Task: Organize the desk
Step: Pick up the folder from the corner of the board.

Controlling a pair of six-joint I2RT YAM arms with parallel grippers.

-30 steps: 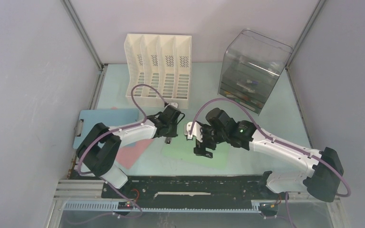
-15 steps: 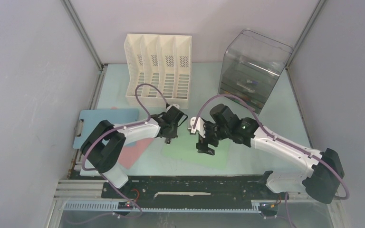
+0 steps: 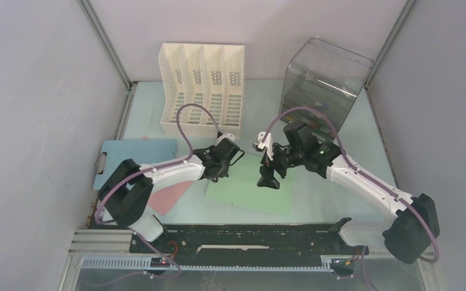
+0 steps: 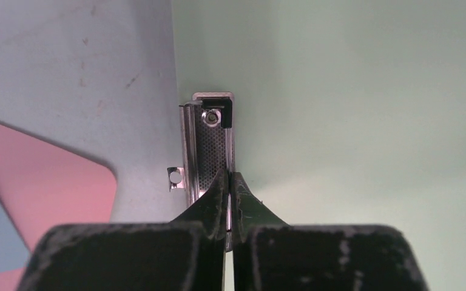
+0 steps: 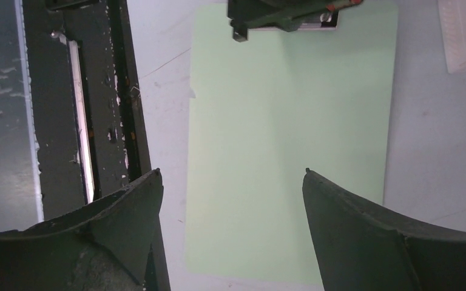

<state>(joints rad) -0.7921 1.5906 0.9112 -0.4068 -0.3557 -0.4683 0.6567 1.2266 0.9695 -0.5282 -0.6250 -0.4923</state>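
Note:
The desk (image 3: 261, 103) is a pale mint tabletop. A green clipboard (image 3: 252, 195) lies flat on it near the front centre. My left gripper (image 3: 221, 168) is shut on the clipboard's metal clip (image 4: 210, 142) at its left end; the jaws pinch the clip's edge in the left wrist view (image 4: 229, 177). My right gripper (image 3: 267, 180) is open and empty, hovering over the clipboard (image 5: 291, 121); its tips (image 5: 230, 176) are wide apart. The left gripper shows at the top of the right wrist view (image 5: 282, 15).
A white file rack (image 3: 202, 85) and a clear drawer box (image 3: 324, 91) stand at the back. A blue clipboard (image 3: 136, 156) and a pink clipboard (image 3: 173, 191) lie at the left. The black base rail (image 3: 243, 233) runs along the near edge.
My right gripper has moved toward the back of the desk. My left gripper has stayed at the clip.

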